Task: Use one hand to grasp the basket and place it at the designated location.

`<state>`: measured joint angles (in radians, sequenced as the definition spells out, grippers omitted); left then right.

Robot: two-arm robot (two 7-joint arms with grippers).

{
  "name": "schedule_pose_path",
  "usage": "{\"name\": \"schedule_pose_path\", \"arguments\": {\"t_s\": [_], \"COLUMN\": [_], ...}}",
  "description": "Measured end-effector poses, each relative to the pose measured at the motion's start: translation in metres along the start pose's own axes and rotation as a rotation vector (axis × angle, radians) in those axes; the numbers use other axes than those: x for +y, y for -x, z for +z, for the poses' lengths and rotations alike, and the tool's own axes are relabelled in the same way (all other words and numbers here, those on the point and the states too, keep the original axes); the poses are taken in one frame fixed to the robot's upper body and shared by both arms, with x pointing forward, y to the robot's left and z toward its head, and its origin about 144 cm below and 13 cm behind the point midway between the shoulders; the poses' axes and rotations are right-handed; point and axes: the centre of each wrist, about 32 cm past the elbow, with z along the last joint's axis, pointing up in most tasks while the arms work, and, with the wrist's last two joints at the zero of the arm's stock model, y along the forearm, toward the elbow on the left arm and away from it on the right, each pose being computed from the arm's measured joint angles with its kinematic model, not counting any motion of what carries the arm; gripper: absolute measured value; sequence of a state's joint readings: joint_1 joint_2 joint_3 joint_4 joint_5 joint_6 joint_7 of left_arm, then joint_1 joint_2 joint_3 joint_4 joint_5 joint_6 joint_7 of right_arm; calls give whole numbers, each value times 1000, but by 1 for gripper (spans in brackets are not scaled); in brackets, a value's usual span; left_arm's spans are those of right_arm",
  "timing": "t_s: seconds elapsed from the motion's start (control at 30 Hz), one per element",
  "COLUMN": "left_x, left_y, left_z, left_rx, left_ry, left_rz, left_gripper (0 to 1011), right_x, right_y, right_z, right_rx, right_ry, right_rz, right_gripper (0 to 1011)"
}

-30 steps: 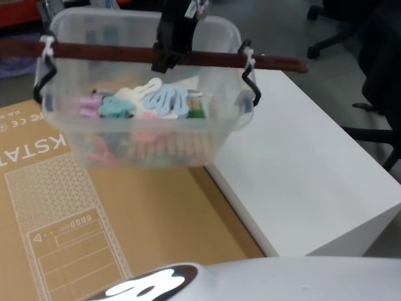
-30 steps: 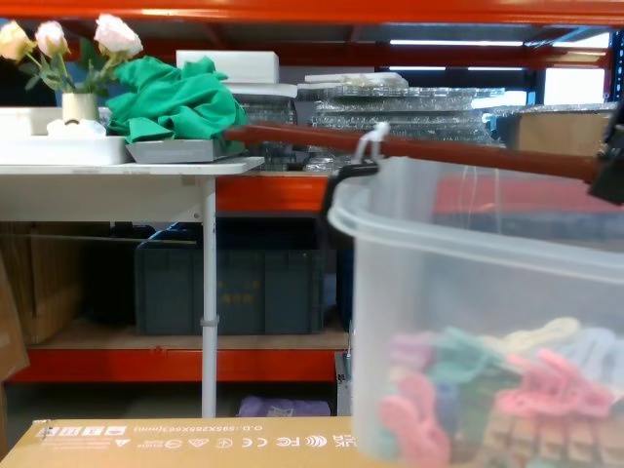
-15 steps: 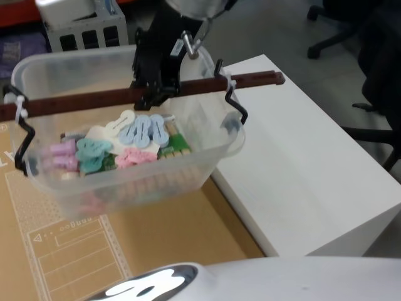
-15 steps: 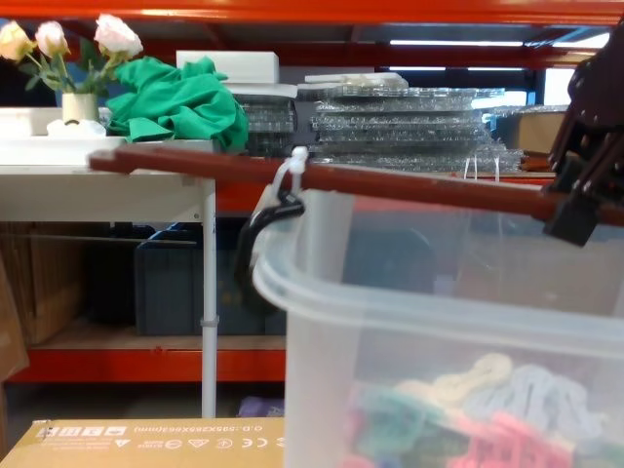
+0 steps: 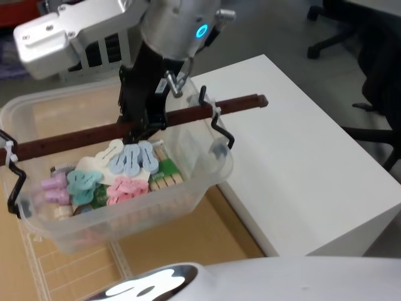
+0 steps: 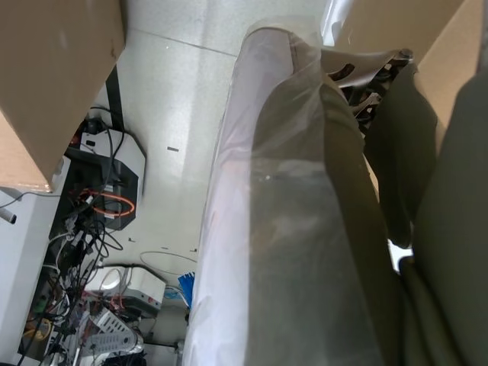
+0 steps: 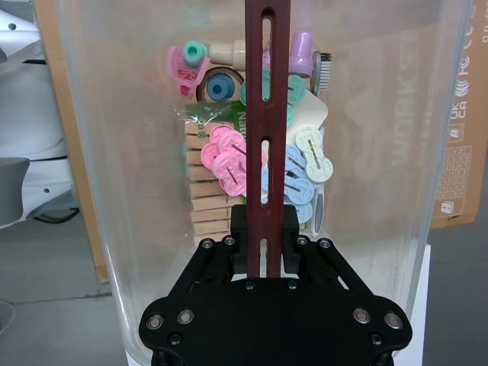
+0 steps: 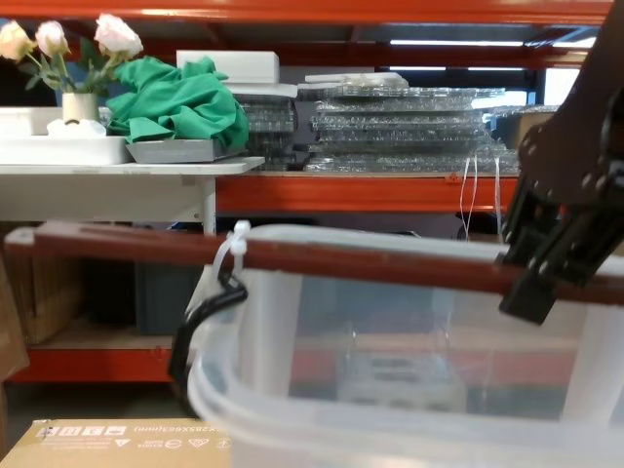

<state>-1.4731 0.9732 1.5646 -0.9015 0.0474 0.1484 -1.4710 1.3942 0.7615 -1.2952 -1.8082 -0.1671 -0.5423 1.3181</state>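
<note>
Right pincer (image 5: 140, 125) clamped mid-bar on thin reddish-brown handle (image 5: 69, 139) of translucent whitish plastic basket (image 5: 203, 179), over brown cardboard (image 5: 219, 233). Risk: bar could twist in grip, loaded basket swing, clip white desk (image 5: 294, 169) edge.

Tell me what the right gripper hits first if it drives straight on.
The right gripper, shut on the bar handle, would likely meet the pink and blue clips in the basket.
</note>
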Motion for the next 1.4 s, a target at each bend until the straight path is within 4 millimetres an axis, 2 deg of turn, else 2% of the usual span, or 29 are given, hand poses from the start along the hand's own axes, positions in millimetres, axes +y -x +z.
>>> {"name": "schedule_pose_path", "arguments": {"t_s": [0.63,1.4], "left_x": [0,0], "left_y": [0,0], "left_z": [0,0], "left_rx": [0,0], "left_ry": [0,0], "left_rz": [0,0], "left_gripper": [0,0], "right_x": [50,86], "right_y": [-1,1], "right_z": [6,10], "right_rx": [9,-33], "right_ry": [-3,-34], "right_rz": [41,97], "right_gripper": [237,238]}}
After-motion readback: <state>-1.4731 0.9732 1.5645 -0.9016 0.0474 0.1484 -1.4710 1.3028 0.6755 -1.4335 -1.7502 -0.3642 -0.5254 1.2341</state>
